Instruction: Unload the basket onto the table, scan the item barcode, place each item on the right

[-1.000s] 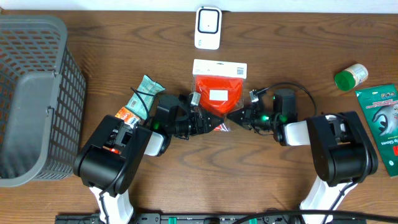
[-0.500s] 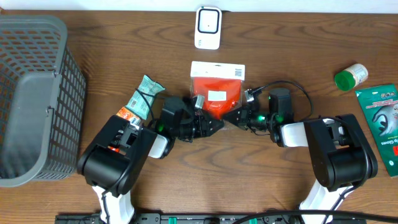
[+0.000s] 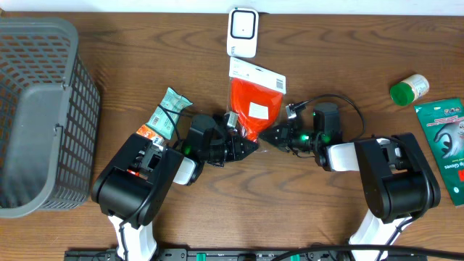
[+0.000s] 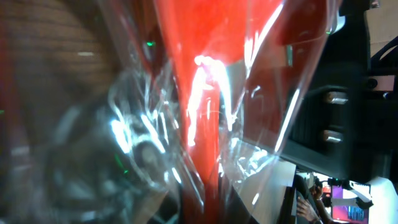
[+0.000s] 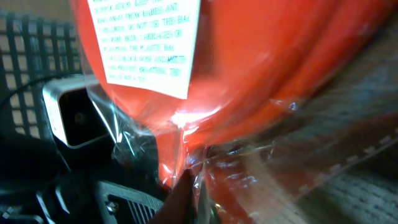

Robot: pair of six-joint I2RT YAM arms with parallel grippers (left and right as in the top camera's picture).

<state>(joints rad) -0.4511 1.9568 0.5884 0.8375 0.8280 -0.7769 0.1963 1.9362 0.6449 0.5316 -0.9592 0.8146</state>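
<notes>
The red packet (image 3: 254, 109) now leans mid-desk, long axis toward the scanner (image 3: 242, 32) at the far edge, left gripper (image 3: 245, 146) clamped on its near tail, right gripper (image 3: 269, 136) alongside, grip unclear.

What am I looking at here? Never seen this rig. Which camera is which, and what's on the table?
Two robot arms work at a wooden table. The wide picture comes from a camera overhead. The two close-ups come from a camera on each wrist, and both are filled by the orange packet in clear wrap. The left gripper is shut on the packet's lower end. The right gripper sits at the same end, grip unclear. Also there: a white scanner-like device, a grey basket, a small snack packet, a green-capped bottle and a green package.
</notes>
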